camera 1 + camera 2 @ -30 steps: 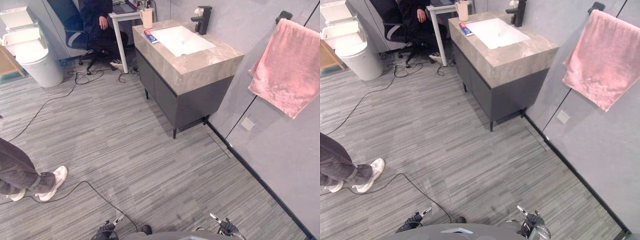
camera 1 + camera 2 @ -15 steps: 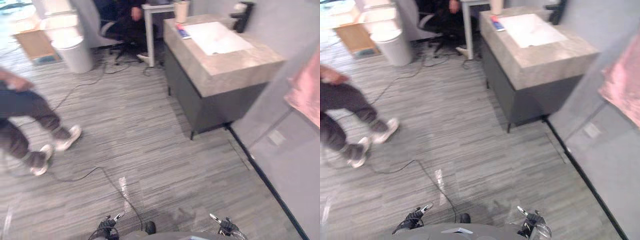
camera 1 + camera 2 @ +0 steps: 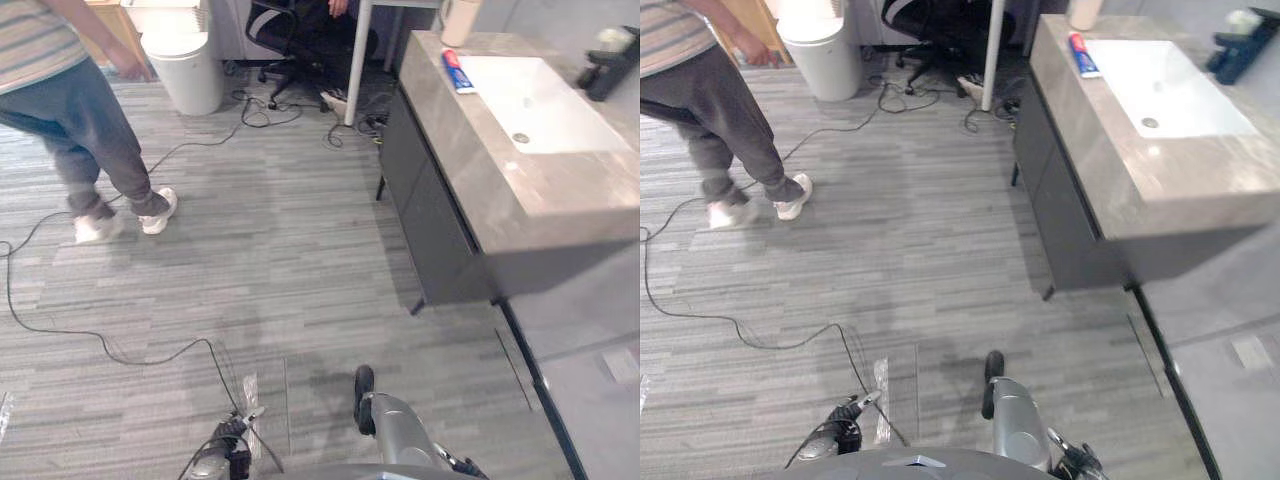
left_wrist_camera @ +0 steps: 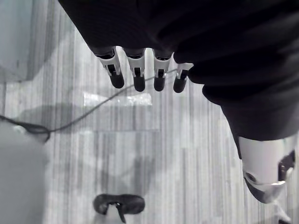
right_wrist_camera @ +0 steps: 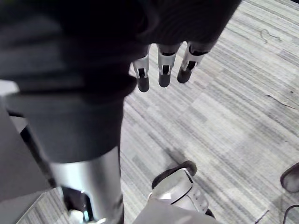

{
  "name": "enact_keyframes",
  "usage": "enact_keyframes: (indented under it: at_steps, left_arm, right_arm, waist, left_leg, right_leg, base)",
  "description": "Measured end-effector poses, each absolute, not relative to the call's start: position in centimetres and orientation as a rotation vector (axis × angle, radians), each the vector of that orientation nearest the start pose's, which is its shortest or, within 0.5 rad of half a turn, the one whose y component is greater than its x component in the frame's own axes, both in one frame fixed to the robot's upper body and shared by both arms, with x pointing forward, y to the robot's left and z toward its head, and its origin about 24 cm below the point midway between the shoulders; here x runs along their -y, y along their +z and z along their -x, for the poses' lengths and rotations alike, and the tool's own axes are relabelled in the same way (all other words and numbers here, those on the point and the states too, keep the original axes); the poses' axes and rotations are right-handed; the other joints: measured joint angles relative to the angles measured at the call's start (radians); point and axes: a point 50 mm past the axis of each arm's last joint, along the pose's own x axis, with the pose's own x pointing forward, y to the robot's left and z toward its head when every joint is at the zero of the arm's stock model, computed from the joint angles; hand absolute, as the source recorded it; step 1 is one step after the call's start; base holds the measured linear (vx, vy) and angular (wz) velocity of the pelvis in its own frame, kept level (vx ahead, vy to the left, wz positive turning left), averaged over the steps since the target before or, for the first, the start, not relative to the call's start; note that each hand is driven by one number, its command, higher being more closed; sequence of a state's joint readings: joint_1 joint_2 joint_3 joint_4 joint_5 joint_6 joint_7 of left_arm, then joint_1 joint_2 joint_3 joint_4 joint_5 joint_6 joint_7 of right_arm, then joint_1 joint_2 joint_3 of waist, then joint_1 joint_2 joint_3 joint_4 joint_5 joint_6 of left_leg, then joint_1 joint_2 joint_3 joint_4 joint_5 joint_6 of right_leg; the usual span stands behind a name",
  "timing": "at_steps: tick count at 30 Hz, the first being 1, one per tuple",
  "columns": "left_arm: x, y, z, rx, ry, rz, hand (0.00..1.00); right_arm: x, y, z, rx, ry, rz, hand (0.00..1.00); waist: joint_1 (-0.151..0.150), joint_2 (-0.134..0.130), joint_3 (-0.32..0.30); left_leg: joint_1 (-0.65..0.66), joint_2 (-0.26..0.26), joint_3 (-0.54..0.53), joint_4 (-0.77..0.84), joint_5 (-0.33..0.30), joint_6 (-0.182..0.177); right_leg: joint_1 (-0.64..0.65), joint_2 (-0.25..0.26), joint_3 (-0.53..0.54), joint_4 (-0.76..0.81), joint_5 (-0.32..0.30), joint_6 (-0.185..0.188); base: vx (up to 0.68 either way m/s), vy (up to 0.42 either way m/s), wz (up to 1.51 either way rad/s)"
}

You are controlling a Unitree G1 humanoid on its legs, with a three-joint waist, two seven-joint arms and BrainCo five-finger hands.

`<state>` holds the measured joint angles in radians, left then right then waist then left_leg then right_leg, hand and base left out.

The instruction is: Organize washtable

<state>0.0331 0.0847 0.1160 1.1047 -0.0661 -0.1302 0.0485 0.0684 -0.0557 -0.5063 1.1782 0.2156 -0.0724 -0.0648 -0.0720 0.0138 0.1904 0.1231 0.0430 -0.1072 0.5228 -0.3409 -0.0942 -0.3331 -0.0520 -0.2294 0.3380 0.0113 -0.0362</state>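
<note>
Well short of the washtable (image 3: 480, 170), left hand (image 4: 135, 74) and right hand (image 5: 163, 63) hanging slack and empty. On it, beside the sink (image 3: 545, 105), a toothpaste tube (image 3: 457, 72) lying flat: probably light, soft, slippery; best pinched across the firmer cap end.

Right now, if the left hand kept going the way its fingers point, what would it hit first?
The left hand hangs open, fingers aimed down. It would probably meet the grey striped floor first; nothing shows in between, though depth is unclear.
</note>
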Motion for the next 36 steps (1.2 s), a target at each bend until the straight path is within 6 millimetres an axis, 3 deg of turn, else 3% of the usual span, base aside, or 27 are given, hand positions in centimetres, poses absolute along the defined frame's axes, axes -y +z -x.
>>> enact_keyframes:
  at_steps: [1,2,3,4,5,7,9,10,11,13,14,15,16,17,18,19,21,22,23,24,26,28,29,31,34,35,36]
  left_arm:
    - [-19.5,-15.6,-11.2,-0.985,0.267,0.061,0.0]
    - [-19.2,-15.5,-11.5,-0.971,0.275,0.082,0.0]
    - [-19.2,-15.3,-12.0,-0.945,0.284,0.099,0.0]
    - [-19.8,-14.9,-12.6,-0.908,0.303,0.1,0.0]
    - [-20.0,-14.7,-12.9,-0.89,0.309,0.099,0.0]
    - [-20.1,-14.1,-13.8,-0.83,0.331,0.117,0.0]
    - [-20.4,-13.9,-14.0,-0.81,0.365,0.139,0.0]
    - [-20.4,-14.1,-13.4,-0.824,0.399,0.16,0.0]
    - [-20.4,-14.3,-13.0,-0.833,0.419,0.173,0.0]
    - [-20.9,-14.5,-12.2,-0.849,0.468,0.189,0.0]
    - [-21.4,-14.5,-12.1,-0.858,0.474,0.177,0.0]
    - [-21.7,-14.4,-12.0,-0.86,0.473,0.164,0.0]
    - [-22.1,-14.4,-12.0,-0.861,0.468,0.147,0.0]
    - [-22.5,-14.4,-12.2,-0.879,0.431,0.098,0.0]
    - [-22.4,-14.5,-12.4,-0.892,0.398,0.069,0.0]
    - [-22.0,-14.7,-12.2,-0.908,0.372,0.056,0.0]
    - [-21.3,-15.0,-11.9,-0.932,0.336,0.047,0.0]
    - [-20.8,-15.1,-11.8,-0.943,0.32,0.051,0.0]
    - [-20.6,-15.1,-11.8,-0.945,0.312,0.05,0.0]
    - [-20.3,-15.1,-12.0,-0.945,0.303,0.051,0.0]
    - [-20.0,-15.2,-12.0,-0.947,0.295,0.061,0.0]
    - [-19.9,-15.2,-11.9,-0.942,0.324,0.093,0.0]
    - [-19.9,-15.3,-11.7,-0.948,0.328,0.098,0.0]
    - [-20.0,-15.4,-11.1,-0.958,0.355,0.118,0.0]
    - [-18.0,-16.0,-10.1,-0.994,0.33,0.16,0.0]
    - [-17.4,-16.0,-10.1,-0.995,0.326,0.176,0.0]
    - [-17.4,-16.0,-10.0,-0.996,0.331,0.182,0.0]
  right_arm:
    - [22.8,-16.4,-7.1,-1.067,-0.673,-0.347,0.0]
    - [22.9,-16.3,-7.8,-1.054,-0.651,-0.326,0.0]
    - [23.5,-15.9,-8.9,-1.028,-0.63,-0.292,0.0]
    - [23.1,-15.6,-10.1,-0.994,-0.61,-0.298,0.0]
    - [22.8,-15.5,-10.7,-0.976,-0.602,-0.303,0.0]
    - [22.5,-14.9,-12.2,-0.918,-0.571,-0.294,0.0]
    - [22.1,-14.4,-13.7,-0.872,-0.554,-0.302,0.0]
    - [21.9,-14.3,-14.0,-0.861,-0.545,-0.299,0.0]
    - [21.7,-14.3,-14.0,-0.862,-0.536,-0.295,0.0]
    - [21.0,-14.6,-13.4,-0.877,-0.517,-0.289,0.0]
    - [20.2,-15.0,-12.6,-0.911,-0.516,-0.311,0.0]
    - [19.5,-15.4,-11.8,-0.934,-0.517,-0.327,0.0]
    - [19.1,-15.6,-11.4,-0.952,-0.52,-0.338,0.0]
    - [18.7,-16.0,-10.5,-0.987,-0.538,-0.365,0.0]
    - [18.5,-16.2,-10.0,-1.008,-0.547,-0.376,0.0]
    - [18.9,-16.2,-9.9,-1.007,-0.55,-0.371,0.0]
    - [19.3,-16.1,-10.0,-0.998,-0.542,-0.356,0.0]
    - [19.5,-16.0,-10.1,-0.989,-0.543,-0.351,0.0]
    - [19.5,-16.0,-10.1,-0.987,-0.544,-0.352,0.0]
    - [19.6,-16.0,-10.1,-0.984,-0.546,-0.353,0.0]
    - [19.9,-16.0,-9.9,-0.983,-0.566,-0.366,0.0]
    - [20.1,-16.0,-9.6,-0.977,-0.58,-0.369,0.0]
    - [20.1,-16.0,-9.6,-0.973,-0.578,-0.364,0.0]
    - [19.8,-16.0,-9.5,-0.979,-0.551,-0.344,0.0]
    - [21.2,-15.8,-9.2,-0.975,-0.565,-0.313,0.0]
    - [21.7,-15.8,-9.1,-0.973,-0.569,-0.318,0.0]
    - [21.7,-15.8,-9.1,-0.975,-0.569,-0.318,0.0]
  waist:
    - [0.008,0.018,0.013]
    - [0.025,0.026,0.024]
    - [0.03,0.039,0.06]
    - [0.038,0.019,0.079]
    - [0.046,0.009,0.08]
    - [0.084,-0.012,0.078]
    - [0.109,-0.011,0.075]
    - [0.117,-0.002,0.067]
    - [0.118,0.004,0.06]
    - [0.139,-0.002,0.023]
    - [0.135,-0.033,-0.001]
    - [0.139,-0.071,-0.023]
    - [0.137,-0.09,-0.028]
    - [0.117,-0.115,-0.032]
    - [0.103,-0.117,-0.03]
    - [0.099,-0.109,-0.025]
    - [0.089,-0.09,-0.018]
    - [0.088,-0.081,-0.013]
    - [0.086,-0.079,-0.014]
    - [0.084,-0.078,-0.014]
    - [0.077,-0.073,-0.012]
    - [0.081,-0.068,-0.014]
    - [0.081,-0.063,-0.017]
    - [0.085,-0.062,-0.026]
    - [0.08,0.013,-0.069]
    - [0.081,0.024,-0.076]
    - [0.081,0.032,-0.08]
  left_leg:
    - [-0.127,0.028,0.042,0.3,0.186,-0.041]
    - [-0.171,0.044,0.056,0.414,0.311,-0.06]
    - [-0.234,0.066,0.089,0.597,0.273,-0.02]
    - [-0.3,0.07,0.131,0.676,0.203,0.016]
    - [-0.333,0.069,0.156,0.67,0.176,0.021]
    - [-0.457,0.066,0.212,0.523,0.121,0.042]
    - [-0.514,0.068,0.252,0.159,0.128,0.054]
    - [-0.501,0.081,0.28,-0.091,0.184,0.058]
    - [-0.503,0.092,0.29,-0.189,0.205,0.06]
    - [-0.535,0.091,0.302,-0.202,0.305,0.08]
    - [-0.536,0.061,0.306,-0.175,0.362,0.11]
    - [-0.507,0.027,0.333,-0.194,0.386,0.129]
    - [-0.487,0.0,0.335,-0.197,0.378,0.143]
    - [-0.433,-0.043,0.322,-0.204,0.347,0.162]
    - [-0.385,-0.057,0.307,-0.21,0.326,0.174]
    - [-0.303,-0.064,0.295,-0.223,0.306,0.182]
    - [-0.173,-0.067,0.289,-0.294,0.306,0.182]
    - [-0.077,-0.065,0.289,-0.365,0.305,0.18]
    - [-0.043,-0.063,0.289,-0.398,0.302,0.175]
    - [0.003,-0.061,0.287,-0.439,0.291,0.16]
    - [0.039,-0.055,0.278,-0.46,0.272,0.141]
    - [0.072,-0.041,0.277,-0.445,0.22,0.112]
    - [0.074,-0.033,0.273,-0.433,0.203,0.104]
    - [0.082,-0.003,0.261,-0.387,0.142,0.055]
    - [0.098,0.084,0.269,-0.418,0.158,0.013]
    - [0.107,0.109,0.268,-0.44,0.189,-0.029]
    - [0.114,0.117,0.269,-0.448,0.201,-0.042]
  right_leg:
    - [0.064,0.029,-0.003,-0.019,-0.044,-0.012]
    - [0.109,0.047,0.005,-0.037,-0.059,-0.02]
    - [0.224,0.078,0.023,-0.079,-0.083,-0.037]
    - [0.324,0.08,0.039,-0.122,-0.097,-0.052]
    - [0.365,0.077,0.052,-0.142,-0.097,-0.053]
    - [0.478,0.065,0.076,-0.207,-0.103,-0.057]
    - [0.571,0.031,0.098,-0.248,-0.148,-0.009]
    - [0.622,0.018,0.108,-0.274,-0.184,0.032]
    - [0.65,0.013,0.108,-0.284,-0.211,0.045]
    - [0.703,-0.021,0.11,-0.272,-0.32,0.071]
    - [0.689,-0.06,0.132,-0.198,-0.331,0.064]
    - [0.609,-0.106,0.169,-0.021,-0.315,0.069]
    - [0.576,-0.127,0.181,0.079,-0.289,0.073]
    - [0.515,-0.149,0.201,0.274,-0.167,0.102]
    - [0.468,-0.147,0.23,0.42,-0.09,0.161]
    - [0.409,-0.143,0.241,0.577,-0.071,0.191]
    - [0.322,-0.15,0.203,0.703,-0.09,0.164]
    - [0.27,-0.146,0.18,0.694,-0.134,0.125]
    - [0.244,-0.144,0.171,0.669,-0.156,0.119]
    - [0.194,-0.142,0.152,0.579,-0.192,0.125]
    - [0.166,-0.153,0.099,0.341,-0.201,0.127]
    - [0.169,-0.174,0.047,0.056,-0.154,0.108]
    - [0.171,-0.173,0.047,0.005,-0.128,0.099]
    - [0.188,-0.168,0.045,-0.086,0.027,0.121]
    - [0.232,-0.094,-0.036,-0.129,0.008,0.093]
    - [0.256,-0.071,-0.063,-0.151,-0.002,0.078]
    - [0.268,-0.063,-0.068,-0.16,-0.004,0.075]
  base:
    - [0.36,-0.135,-0.15]
    - [0.36,-0.14,-0.38]
    - [0.45,-0.209,-0.53]
    - [0.52,-0.251,-0.46]
    - [0.32,-0.22,-0.45]
    - [0.06,-0.077,-0.52]
    - [0.39,-0.069,-0.64]
    - [0.53,-0.052,-0.58]
    - [0.6,-0.002,-0.71]
    - [0.56,0.058,-0.46]
    - [0.69,0.127,-0.13]
    - [0.69,0.147,0.04]
    - [0.64,0.176,0.34]
    - [0.51,0.144,0.59]
    - [0.5,0.165,0.62]
    - [0.3,0.117,0.33]
    - [0.13,0.085,0.05]
    - [0.01,0.08,-0.05]
    - [-0.09,0.084,-0.03]
    - [0.02,0.011,0.11]
    - [0.01,-0.006,0.18]
    - [-0.19,0.025,0.12]
    - [-0.11,-0.059,0.11]
    - [0.05,-0.22,0.09]
    - [0.17,-0.316,0.32]
    - [0.13,-0.246,0.41]
    - [0.08,-0.157,0.28]
